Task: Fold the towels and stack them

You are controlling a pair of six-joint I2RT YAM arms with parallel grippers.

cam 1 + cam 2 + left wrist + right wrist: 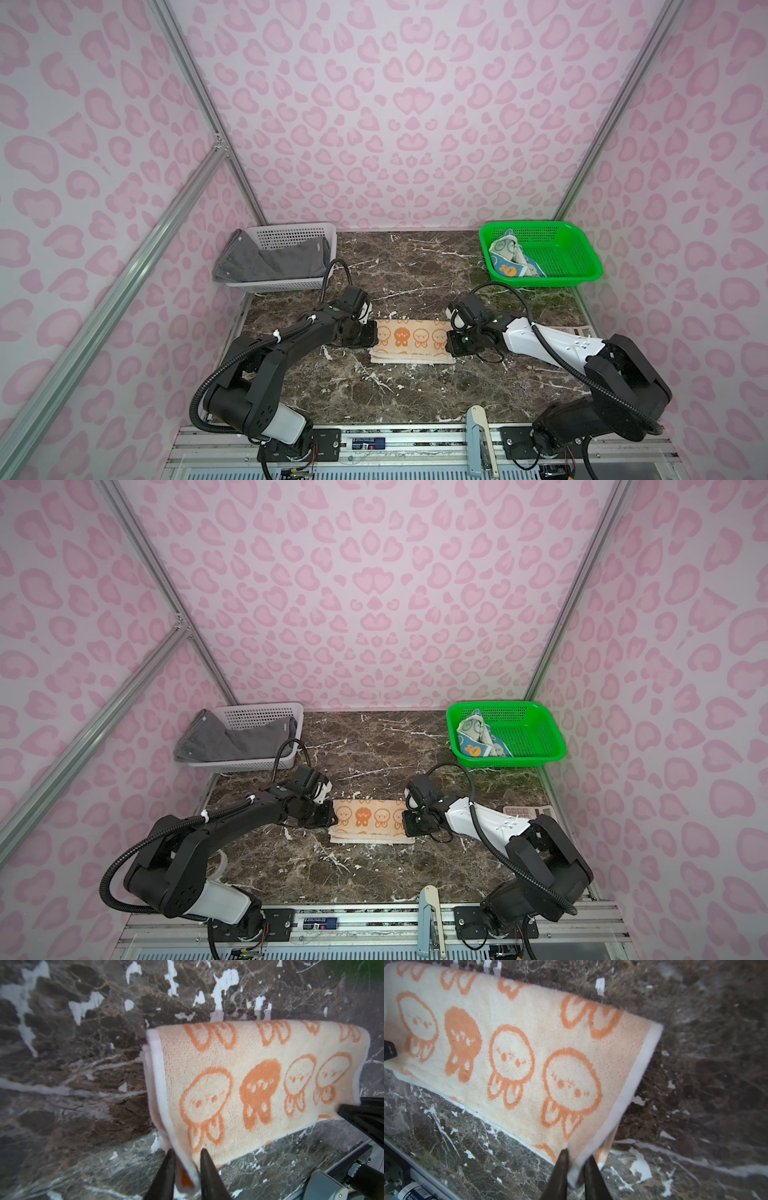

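Observation:
The orange towel [411, 338] [370, 818] is a cream strip with orange rabbit prints, lying folded lengthwise mid-table. My left gripper [373, 337] [334, 817] [187, 1152] is shut on the white-hemmed corner at its left end. At the other end my right gripper [451, 340] [405, 820] [577, 1153] is shut on the matching corner. Both wrist views show the towel [259, 1084] [519, 1053] stretched between the grips. The dark grey towel [266, 259] [224, 739] lies in a white basket [291, 232] [266, 707]. The blue towel [509, 257] [478, 737] sits crumpled in a green basket [573, 257] [536, 737].
The white basket stands at the back left of the marble table [415, 399], the green one at the back right. A pale blue tool [478, 432] and a small battery [368, 442] lie on the front rail. A flat keypad-like card [575, 331] sits at the right edge.

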